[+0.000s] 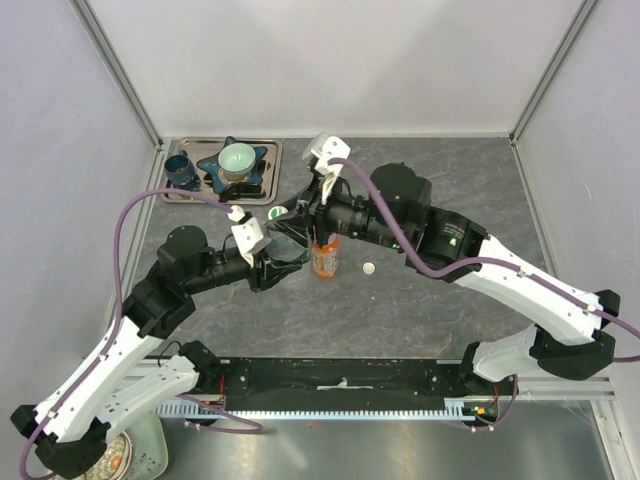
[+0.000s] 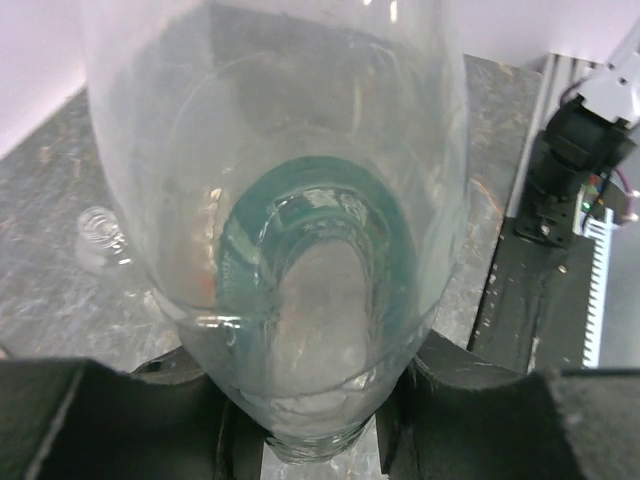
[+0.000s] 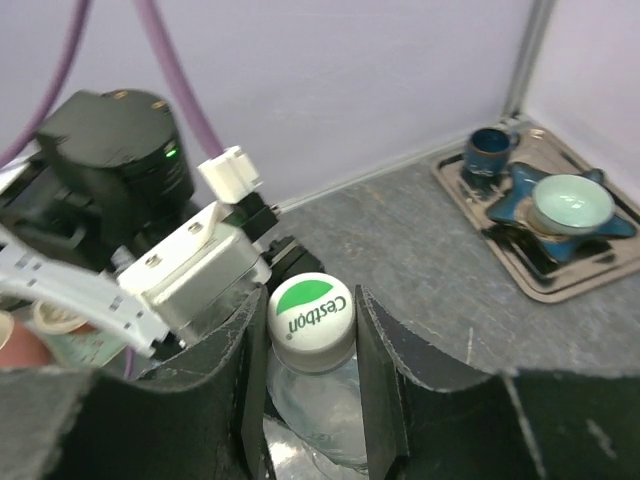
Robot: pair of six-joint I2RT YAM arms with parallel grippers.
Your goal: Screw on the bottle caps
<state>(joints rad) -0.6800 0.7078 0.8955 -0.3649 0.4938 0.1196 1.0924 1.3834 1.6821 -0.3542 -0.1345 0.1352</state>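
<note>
My left gripper (image 2: 320,425) is shut on the clear greenish bottle (image 2: 300,200), gripping its lower body; the bottle fills the left wrist view. A white bottle cap (image 3: 312,320) with a green mark sits on that bottle's neck. My right gripper (image 3: 312,335) is shut on this cap, one finger pressed to each side. From above, the two grippers meet at mid-table, left gripper (image 1: 283,250) and right gripper (image 1: 314,215). The orange bottle (image 1: 325,258) stands upright just right of them. A loose white cap (image 1: 370,268) lies on the table beyond it. A smaller clear bottle (image 2: 100,235) stands off to one side.
A metal tray (image 1: 270,150) at the back left holds a dark blue cup (image 1: 181,168) and a pale green bowl (image 1: 238,158) on a blue star-shaped saucer. A black rail (image 1: 340,378) runs along the table's near edge. Walls close in the back and sides.
</note>
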